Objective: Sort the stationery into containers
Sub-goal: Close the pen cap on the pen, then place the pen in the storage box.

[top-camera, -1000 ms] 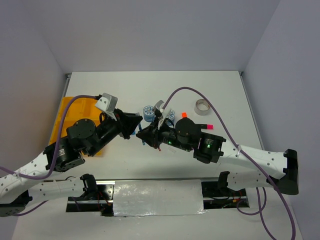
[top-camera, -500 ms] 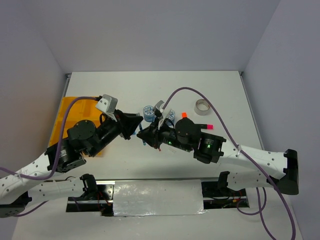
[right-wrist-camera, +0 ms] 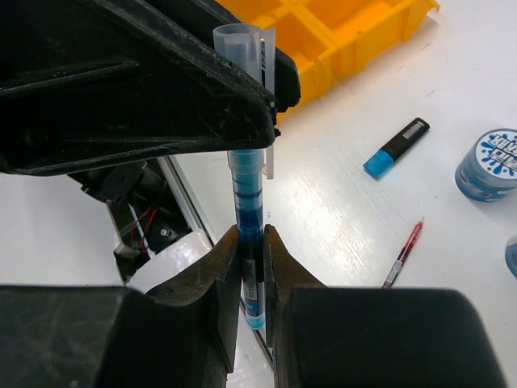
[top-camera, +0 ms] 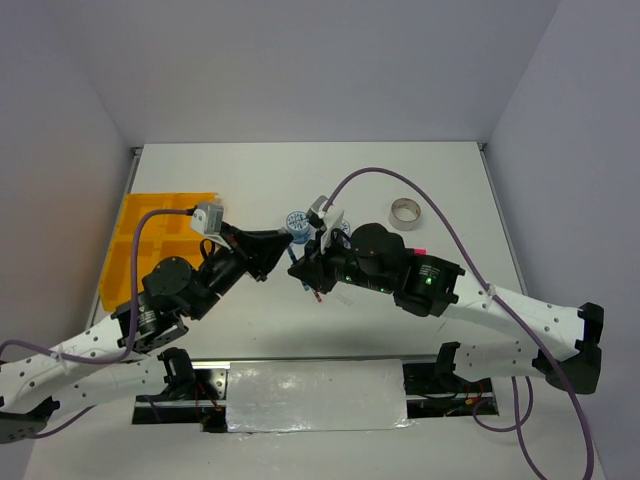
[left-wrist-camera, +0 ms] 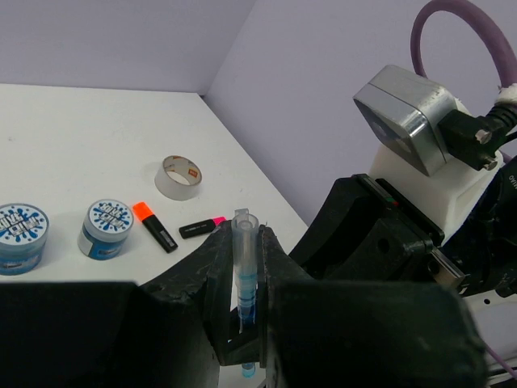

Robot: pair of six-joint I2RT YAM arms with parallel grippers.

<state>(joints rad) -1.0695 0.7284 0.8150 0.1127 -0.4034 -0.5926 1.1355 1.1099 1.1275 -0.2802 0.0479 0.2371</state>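
A thin blue pen (right-wrist-camera: pixel 249 212) with a clear cap is held between both grippers above the table. My left gripper (left-wrist-camera: pixel 245 242) is shut on its cap end (left-wrist-camera: pixel 244 259). My right gripper (right-wrist-camera: pixel 252 242) is shut on its barrel. In the top view the two grippers meet tip to tip, left (top-camera: pixel 274 256) and right (top-camera: pixel 298 268). The yellow-orange tray (top-camera: pixel 135 240) lies at the far left; it also shows in the right wrist view (right-wrist-camera: pixel 355 32). On the table lie a red pen (right-wrist-camera: pixel 404 252), a blue-ended highlighter (right-wrist-camera: pixel 396 147), orange (left-wrist-camera: pixel 153 225) and pink (left-wrist-camera: pixel 200 228) highlighters, two blue jars with patterned lids (left-wrist-camera: pixel 23 238) (left-wrist-camera: pixel 107 228) and a tape ring (left-wrist-camera: pixel 178 177).
The tape ring (top-camera: pixel 404 213) lies at the back right of the white table. One jar (top-camera: pixel 297 222) stands just behind the grippers. A metal rail with foil (top-camera: pixel 315 395) runs along the near edge. Purple cables arch over both arms.
Both arms have shifted pose and the right arm has swung over the orange highlighter in the top view. The grippers still meet at about the same spot, holding the blue pen.
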